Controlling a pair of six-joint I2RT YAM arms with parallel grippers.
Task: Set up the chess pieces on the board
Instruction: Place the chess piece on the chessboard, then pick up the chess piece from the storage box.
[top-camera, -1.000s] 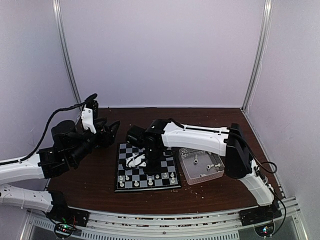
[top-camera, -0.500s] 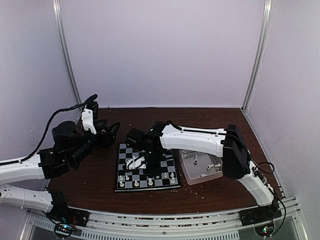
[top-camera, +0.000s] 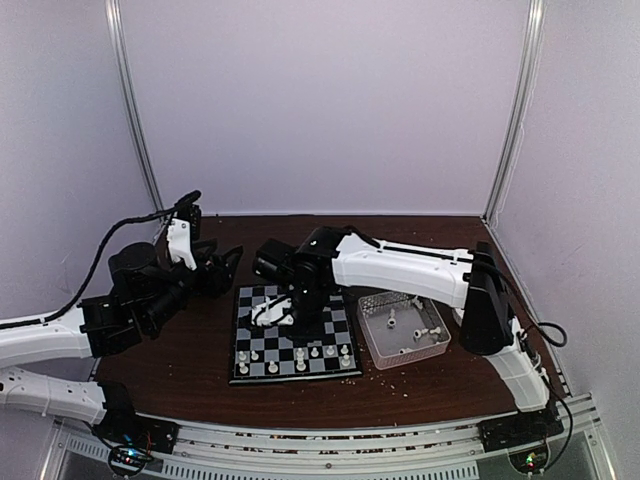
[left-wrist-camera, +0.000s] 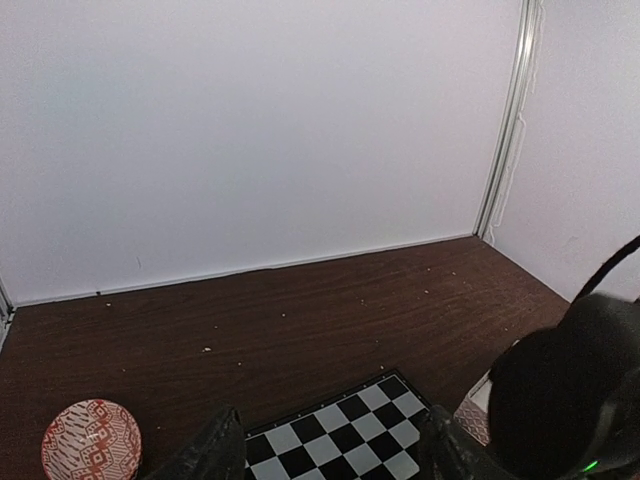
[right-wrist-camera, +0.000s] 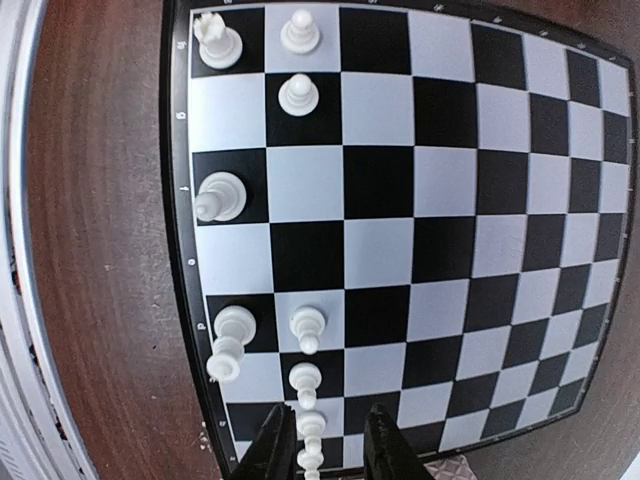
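Two arms work over a dark wooden desk (top-camera: 180, 365) in the top view. We see the board (top-camera: 293, 340) lying flat near the middle, with chess pieces (top-camera: 300, 353) standing in its two near rows; they are too small to count here. A clear tray (top-camera: 415, 357) sits just right of the board with a few more white pieces inside. Pale crumbs (top-camera: 400, 376) lie in front of the tray. The right arm (top-camera: 400, 272) reaches across above the tray and points down over the board's left half. The left arm (top-camera: 150, 290) hangs beyond the board's far left corner, over the desk.

Left wrist view: both fingers (left-wrist-camera: 215, 455) are spread wide with nothing between them, so the left jaws are open. A corner of the board (left-wrist-camera: 350, 430) shows below them. A red-and-white patterned dish (left-wrist-camera: 90, 440) sits on the desk at lower left.

Right wrist view: we count nine chess pieces (right-wrist-camera: 218, 195) on the board (right-wrist-camera: 450, 200), all in the two columns along its left edge as seen here. The right jaws are parted, with one piece (right-wrist-camera: 310, 445) standing between the fingers (right-wrist-camera: 385, 450). That finger is clear of the piece, so we call them open, not gripping.
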